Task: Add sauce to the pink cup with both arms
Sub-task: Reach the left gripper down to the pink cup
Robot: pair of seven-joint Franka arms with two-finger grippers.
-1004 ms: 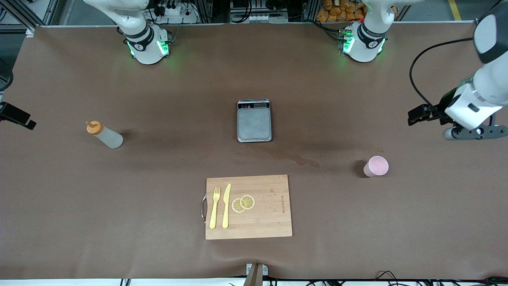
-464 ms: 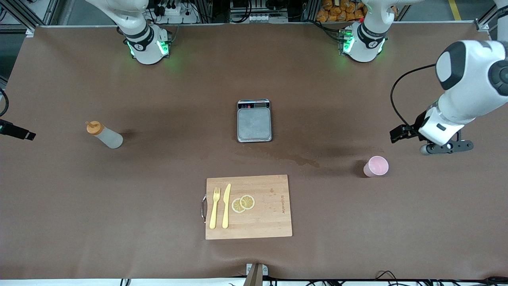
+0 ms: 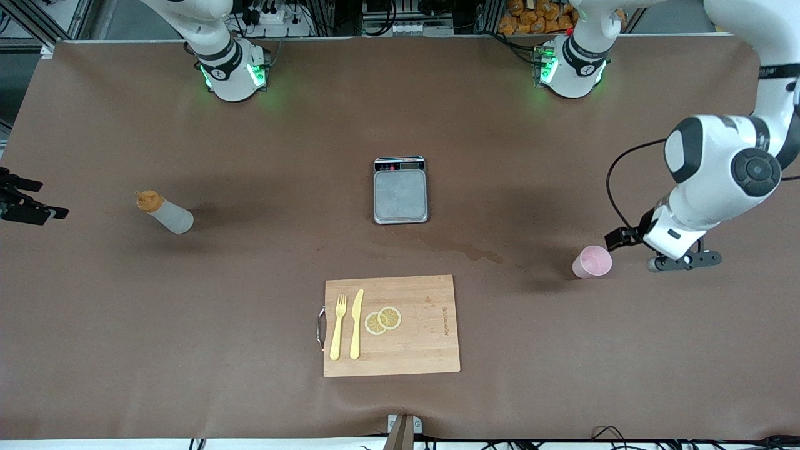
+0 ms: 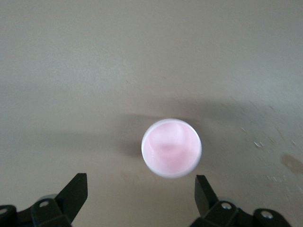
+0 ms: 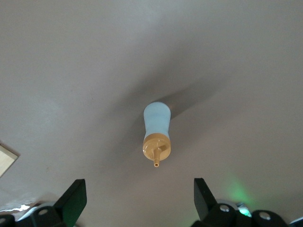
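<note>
Left gripper [image 4: 137, 198] open, over table just beside cup [image 3: 592, 261], which stands upright toward the left arm's end. Right gripper [image 5: 137, 201] open, high beside upright bottle [image 3: 165, 212] toward the right arm's end. Advice: centre jaws, descend straight, close gently mid-body; light cup tips easily. Board [image 3: 392, 325] carries print, unreadable.

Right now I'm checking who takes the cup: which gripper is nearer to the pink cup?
Left. The left gripper hangs open just above and beside the pink cup; the right gripper, open, is high and off to the side of the sauce bottle at the right arm's end of the table.
</note>
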